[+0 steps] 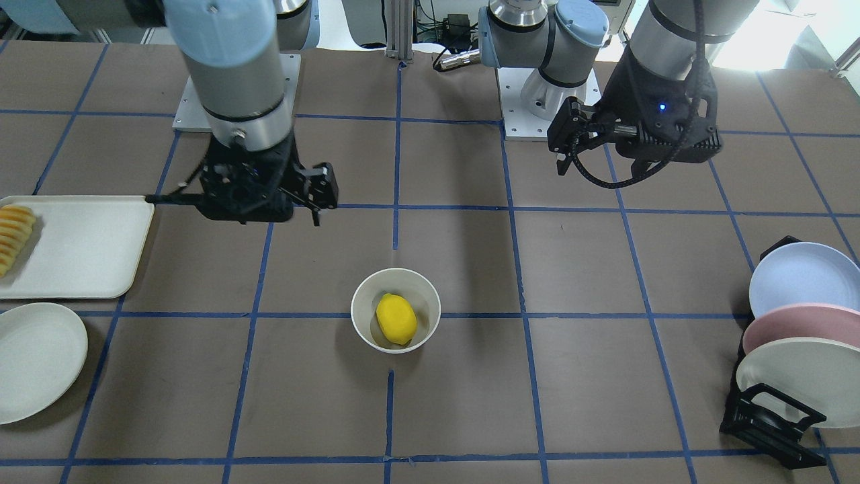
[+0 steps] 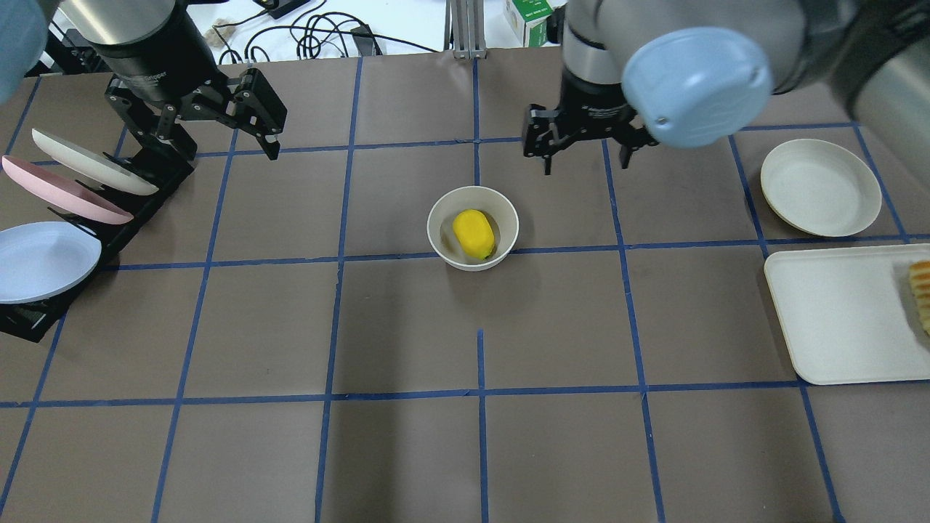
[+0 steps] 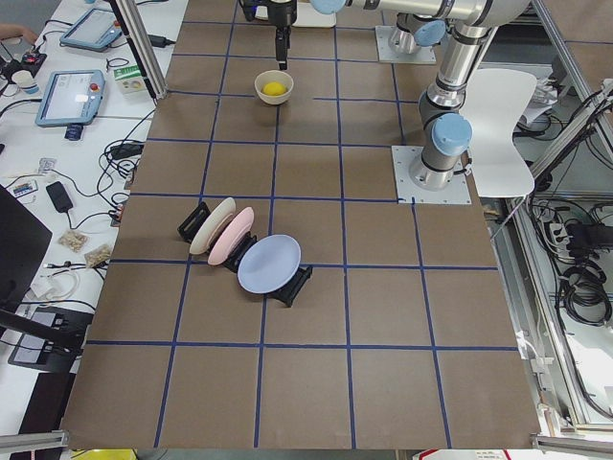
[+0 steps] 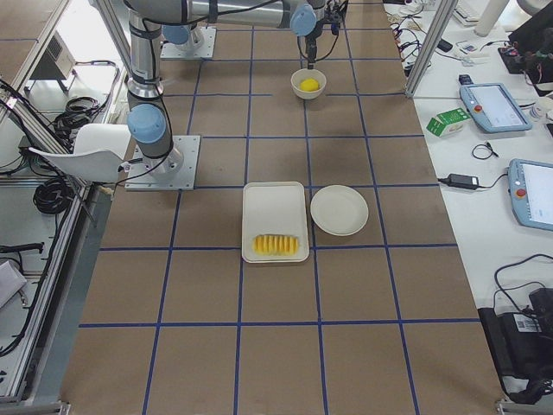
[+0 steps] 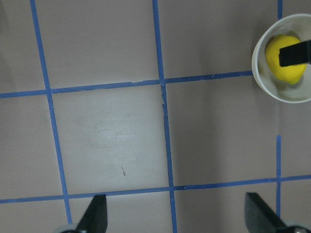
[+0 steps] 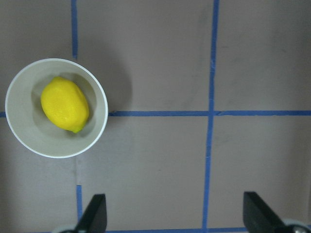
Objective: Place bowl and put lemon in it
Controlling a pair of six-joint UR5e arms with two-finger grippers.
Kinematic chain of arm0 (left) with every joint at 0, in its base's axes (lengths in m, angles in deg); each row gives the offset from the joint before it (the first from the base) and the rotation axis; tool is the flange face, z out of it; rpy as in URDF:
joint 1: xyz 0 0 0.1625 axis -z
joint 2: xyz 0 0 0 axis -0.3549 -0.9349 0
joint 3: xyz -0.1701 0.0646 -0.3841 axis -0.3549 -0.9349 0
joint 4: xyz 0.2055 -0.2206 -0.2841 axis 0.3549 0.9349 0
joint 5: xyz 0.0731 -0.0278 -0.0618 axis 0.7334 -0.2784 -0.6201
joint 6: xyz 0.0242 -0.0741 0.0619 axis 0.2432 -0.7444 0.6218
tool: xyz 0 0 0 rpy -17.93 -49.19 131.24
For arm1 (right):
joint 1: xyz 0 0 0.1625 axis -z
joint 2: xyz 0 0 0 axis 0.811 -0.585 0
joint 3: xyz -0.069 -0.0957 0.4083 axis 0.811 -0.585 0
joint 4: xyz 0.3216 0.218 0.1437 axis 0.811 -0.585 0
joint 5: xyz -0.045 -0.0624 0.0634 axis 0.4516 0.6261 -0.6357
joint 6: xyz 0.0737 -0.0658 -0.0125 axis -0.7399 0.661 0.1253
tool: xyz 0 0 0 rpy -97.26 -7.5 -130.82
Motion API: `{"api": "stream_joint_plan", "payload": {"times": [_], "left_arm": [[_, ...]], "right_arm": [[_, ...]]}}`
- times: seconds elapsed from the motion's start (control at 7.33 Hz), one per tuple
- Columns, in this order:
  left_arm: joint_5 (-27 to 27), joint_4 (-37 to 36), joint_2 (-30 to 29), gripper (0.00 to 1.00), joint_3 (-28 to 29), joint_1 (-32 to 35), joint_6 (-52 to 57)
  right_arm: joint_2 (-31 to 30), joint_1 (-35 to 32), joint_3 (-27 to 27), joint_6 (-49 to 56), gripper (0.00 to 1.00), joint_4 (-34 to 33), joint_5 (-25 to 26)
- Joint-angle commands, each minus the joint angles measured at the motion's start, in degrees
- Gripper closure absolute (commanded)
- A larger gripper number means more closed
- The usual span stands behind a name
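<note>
The off-white bowl (image 2: 439, 226) stands upright near the table's middle with the yellow lemon (image 2: 474, 234) lying inside it; both also show in the front view, the bowl (image 1: 363, 302) and the lemon (image 1: 395, 319). My right gripper (image 2: 586, 165) is open and empty, hovering above the table just beyond and to the right of the bowl; its wrist view shows the bowl (image 6: 22, 131) and the lemon (image 6: 64, 104) at the left. My left gripper (image 2: 221, 142) is open and empty, far left near the plate rack. In the left wrist view, the bowl (image 5: 265, 82) sits at the top right.
A black rack with pastel plates (image 2: 65, 196) stands at the left edge. A flat off-white plate (image 2: 819, 187) and a white tray (image 2: 843, 312) holding ridged yellow-orange sliced food (image 2: 921, 294) lie at the right. Blue tape lines grid the brown table.
</note>
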Motion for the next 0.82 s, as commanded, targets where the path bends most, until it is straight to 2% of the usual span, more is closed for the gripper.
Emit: {"api": "stream_joint_plan", "payload": {"times": [0.0, 0.27, 0.68], "left_arm": [[0.24, -0.2, -0.13, 0.0, -0.25, 0.08, 0.09], [-0.02, -0.38, -0.39, 0.0, 0.02, 0.08, -0.26], [-0.03, -0.38, -0.39, 0.0, 0.28, 0.0, -0.26]], "right_arm": [[-5.71, 4.57, 0.35, 6.84, 0.0, 2.47, -2.11], [-6.94, 4.49, 1.14, 7.04, 0.0, 3.34, -2.56], [-9.76, 4.4, 5.44, 6.78, 0.0, 2.37, -2.74]]}}
